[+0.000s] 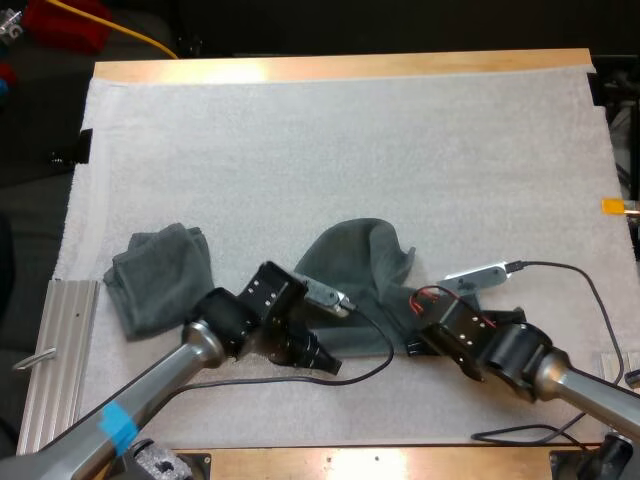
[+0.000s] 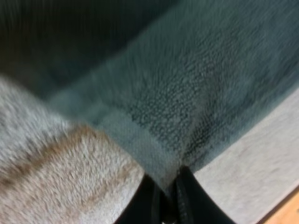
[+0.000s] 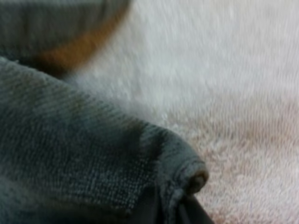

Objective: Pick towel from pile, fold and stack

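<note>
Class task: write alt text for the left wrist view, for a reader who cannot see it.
The left gripper is shut on the hemmed edge of a dark grey-green towel. The white mat lies under the towel.

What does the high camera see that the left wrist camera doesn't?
Only the high view: the folded towel lying off to the side, and the right gripper at the near edge of the middle towel. Only the left wrist view: the left gripper pinching that towel's hem, seen up close. Both: the middle towel and the white mat.
</note>
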